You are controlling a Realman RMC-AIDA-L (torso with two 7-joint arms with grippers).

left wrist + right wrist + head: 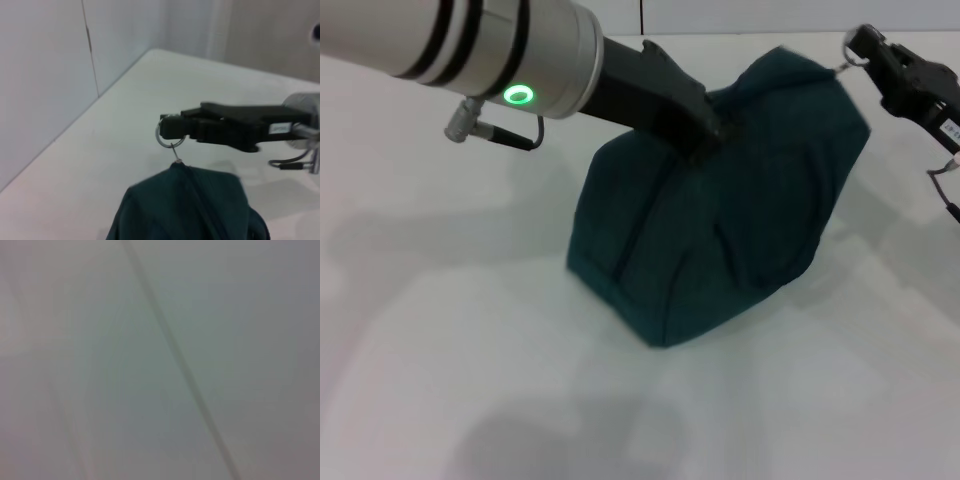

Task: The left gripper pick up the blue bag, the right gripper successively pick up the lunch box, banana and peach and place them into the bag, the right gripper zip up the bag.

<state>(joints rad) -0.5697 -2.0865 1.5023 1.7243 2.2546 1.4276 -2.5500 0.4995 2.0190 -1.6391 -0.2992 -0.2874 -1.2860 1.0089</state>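
The blue bag sits on the white desk, closed over as far as can be seen, slumped into a dome with its zip seam running up toward the far right corner. No lunch box, banana or peach shows outside it, so they are most likely already packed.

The left pincer comes in from the left and presses into the top of the bag, clamped on a fold of fabric there, holding the bag steady.

Farther off, at the bag's far right top corner, the right pincer is closed on the ring zip pull. In the left wrist view the ring hangs off the tip of the right pincer, its short link dropping to the slider at the peak of the bag, so the pull lies directly below and against the tips.

The seam's long axis runs from that corner back toward the left pincer; any remaining zipping would follow that line. Nothing else stands nearby.
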